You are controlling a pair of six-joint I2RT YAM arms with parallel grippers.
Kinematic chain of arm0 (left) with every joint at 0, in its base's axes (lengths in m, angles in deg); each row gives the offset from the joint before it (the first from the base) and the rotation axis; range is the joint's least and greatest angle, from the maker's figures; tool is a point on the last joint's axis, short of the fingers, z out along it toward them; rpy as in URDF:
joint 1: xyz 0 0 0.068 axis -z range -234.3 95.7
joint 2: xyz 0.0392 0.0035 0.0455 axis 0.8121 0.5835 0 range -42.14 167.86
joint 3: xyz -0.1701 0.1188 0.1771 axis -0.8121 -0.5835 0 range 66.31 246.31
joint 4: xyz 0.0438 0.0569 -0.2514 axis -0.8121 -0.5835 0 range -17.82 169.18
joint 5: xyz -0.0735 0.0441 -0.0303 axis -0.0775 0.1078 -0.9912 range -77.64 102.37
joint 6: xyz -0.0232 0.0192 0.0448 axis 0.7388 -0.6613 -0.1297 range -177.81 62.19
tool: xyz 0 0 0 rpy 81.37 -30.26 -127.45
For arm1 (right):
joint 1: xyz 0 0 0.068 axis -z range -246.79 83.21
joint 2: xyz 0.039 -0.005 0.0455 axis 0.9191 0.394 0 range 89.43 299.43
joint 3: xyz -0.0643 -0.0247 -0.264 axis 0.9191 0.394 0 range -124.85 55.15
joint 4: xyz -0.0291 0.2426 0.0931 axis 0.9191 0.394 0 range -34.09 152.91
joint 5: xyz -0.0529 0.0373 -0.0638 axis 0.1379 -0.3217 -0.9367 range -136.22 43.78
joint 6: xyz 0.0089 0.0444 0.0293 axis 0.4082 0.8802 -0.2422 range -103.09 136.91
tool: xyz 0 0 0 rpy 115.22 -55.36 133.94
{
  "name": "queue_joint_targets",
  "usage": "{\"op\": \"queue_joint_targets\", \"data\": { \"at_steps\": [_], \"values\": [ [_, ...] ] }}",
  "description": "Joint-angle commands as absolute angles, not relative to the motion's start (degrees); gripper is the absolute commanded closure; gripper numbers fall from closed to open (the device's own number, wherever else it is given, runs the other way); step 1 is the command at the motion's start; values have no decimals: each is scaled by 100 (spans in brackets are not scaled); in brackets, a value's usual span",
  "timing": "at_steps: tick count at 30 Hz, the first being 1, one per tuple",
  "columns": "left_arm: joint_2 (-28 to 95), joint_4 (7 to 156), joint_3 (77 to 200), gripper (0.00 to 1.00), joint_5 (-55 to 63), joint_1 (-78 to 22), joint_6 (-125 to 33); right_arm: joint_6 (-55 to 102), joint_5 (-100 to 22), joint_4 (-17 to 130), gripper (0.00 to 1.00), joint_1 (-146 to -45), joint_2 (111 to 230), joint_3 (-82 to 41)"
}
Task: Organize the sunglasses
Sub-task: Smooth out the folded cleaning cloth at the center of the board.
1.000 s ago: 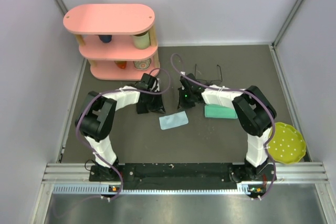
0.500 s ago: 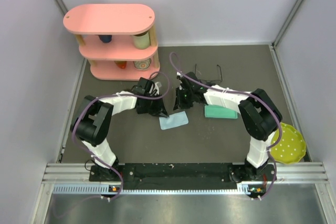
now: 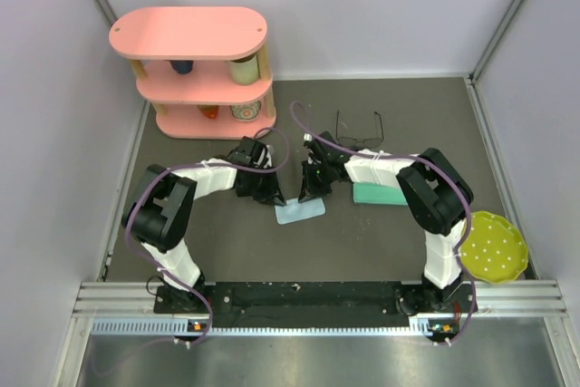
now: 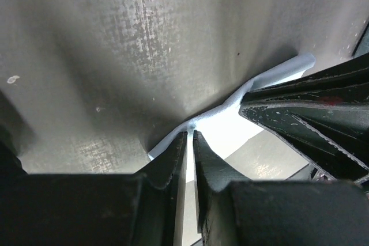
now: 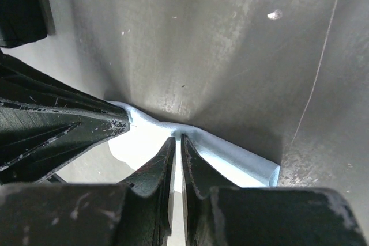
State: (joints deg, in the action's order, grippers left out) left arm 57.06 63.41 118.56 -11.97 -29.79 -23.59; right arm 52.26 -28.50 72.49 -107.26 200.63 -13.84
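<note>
both arms reach inward and meet over the light blue cloth (image 3: 299, 212) at the middle of the dark table (image 3: 381, 246). the left gripper (image 3: 275, 198) has its fingers drawn nearly together on the left part of the cloth's far edge, and in its wrist view the fabric rises in a ridge to the fingertips. the right gripper (image 3: 312, 194) pinches the same edge farther right in the same way, with the cloth puckered up between its narrow jaws. the two grippers stand close, facing each other. the wire-frame sunglasses (image 3: 360, 130) lie open on the table beyond the right forearm, apart from both grippers. a teal case (image 3: 384, 196) lies just beside that forearm. no white-framed pair can be made out.
</note>
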Motion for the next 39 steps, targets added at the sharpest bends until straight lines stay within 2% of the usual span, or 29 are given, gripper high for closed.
{"op": "queue_joint_targets", "data": {
  "at_steps": [1, 10, 21, 24, 28, 31, 35, 39],
  "values": [
    [5867, 5888, 11975, 86, -390, -2996, -2450, 5400, -3329, 7305, 93, -10573, 20106, -1279],
    [6095, 5351, 12238, 89, 138, -3004, -2599, 5418, -3637, 7568, 93, -10310, 19771, -1165],
    [6043, 5211, 12449, 89, -46, -3004, -2801, 4917, -4490, 7832, 92, -9993, 19429, -1120],
    [5903, 5219, 12546, 85, -617, -2996, -2889, 4811, -4332, 7806, 92, -10002, 19350, -1147],
    [5569, 5079, 12669, 78, -521, -2996, -2837, 4689, -4376, 7788, 91, -10037, 19051, -1138],
    [5402, 5052, 12695, 70, -469, -2996, -2749, 4504, -4428, 7814, 85, -10177, 18954, -1174],
    [5252, 4982, 12608, 61, -267, -2996, -2591, 4319, -4604, 7981, 71, -10458, 18971, -1288],
    [5111, 4991, 12406, 59, -56, -2996, -2494, 4214, -4780, 8174, 68, -10731, 19138, -1445]
  ]
}}
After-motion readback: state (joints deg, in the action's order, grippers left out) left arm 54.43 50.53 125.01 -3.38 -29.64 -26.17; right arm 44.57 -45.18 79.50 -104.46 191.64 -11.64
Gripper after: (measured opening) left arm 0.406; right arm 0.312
